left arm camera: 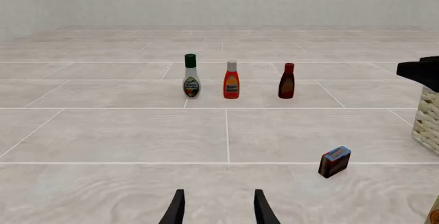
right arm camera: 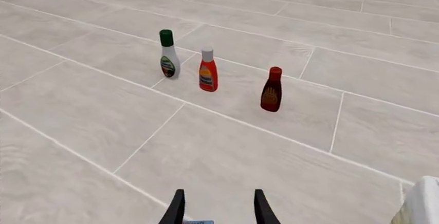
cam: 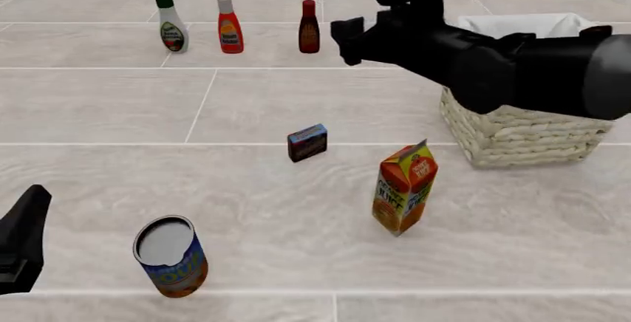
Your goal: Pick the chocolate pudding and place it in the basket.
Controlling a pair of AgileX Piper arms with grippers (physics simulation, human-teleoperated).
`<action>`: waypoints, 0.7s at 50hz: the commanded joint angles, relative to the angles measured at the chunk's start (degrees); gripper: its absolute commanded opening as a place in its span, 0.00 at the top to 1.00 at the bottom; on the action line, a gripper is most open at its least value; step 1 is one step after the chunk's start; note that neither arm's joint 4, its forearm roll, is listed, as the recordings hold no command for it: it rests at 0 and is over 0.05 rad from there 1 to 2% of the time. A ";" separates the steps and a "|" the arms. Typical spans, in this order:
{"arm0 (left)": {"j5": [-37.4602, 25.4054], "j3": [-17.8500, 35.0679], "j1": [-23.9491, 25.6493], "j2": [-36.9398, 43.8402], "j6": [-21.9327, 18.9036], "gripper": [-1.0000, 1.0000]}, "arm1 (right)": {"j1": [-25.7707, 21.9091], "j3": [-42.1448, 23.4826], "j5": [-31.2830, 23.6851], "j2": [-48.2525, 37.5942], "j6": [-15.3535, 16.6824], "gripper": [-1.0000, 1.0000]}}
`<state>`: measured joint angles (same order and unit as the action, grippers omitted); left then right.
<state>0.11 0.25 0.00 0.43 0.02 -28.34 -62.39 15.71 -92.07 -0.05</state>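
maroon pudding (cam: 307,142) sits mid-frame in the front view, untouched, left of the basket (cam: 522,134). right gripper (right arm camera: 215,208) hovers high, fingers parted, empty; left gripper (left arm camera: 215,208) likewise. approach step: next, descend onto the box.

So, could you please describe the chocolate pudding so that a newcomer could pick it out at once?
Start at the wicker basket on the right of the front view, then look left past the upright orange juice carton. The chocolate pudding is alone mid-floor: a small flat dark-brown box with blue edges, far smaller than the carton or the can.
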 commanded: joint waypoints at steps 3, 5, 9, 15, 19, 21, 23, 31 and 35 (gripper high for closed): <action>0.00 0.00 -0.01 0.00 -0.01 0.00 | -1.46 -4.42 -1.01 -4.92 -0.73 0.00; 0.00 0.00 -0.01 0.00 0.01 0.00 | -1.60 -4.89 -1.16 -5.52 -0.88 0.00; 0.00 0.00 0.00 0.00 0.00 0.00 | -1.85 -5.79 -1.81 -6.55 -1.50 0.00; 0.00 0.00 0.00 0.01 -0.02 0.00 | -2.15 -7.84 -3.43 -8.55 -2.26 0.00; 0.00 0.00 0.00 0.00 0.01 0.00 | -2.01 -9.53 -5.31 -9.98 -2.93 0.00; 0.00 0.00 0.00 0.00 0.00 0.00 | -1.86 -10.54 -6.54 -10.84 -3.46 0.00; 0.00 0.00 0.00 0.00 -0.01 0.00 | -1.90 -11.73 -8.20 -11.89 -3.90 0.00; 0.00 0.00 0.00 0.00 -0.01 0.00 | -1.94 -16.70 -14.84 -15.36 -5.14 0.00; 0.00 0.00 0.00 0.00 0.00 0.00 | -1.34 -18.90 -17.73 -16.48 -4.74 0.00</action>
<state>0.11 0.25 0.00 0.43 0.01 -30.12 -76.24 4.32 -105.12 -4.04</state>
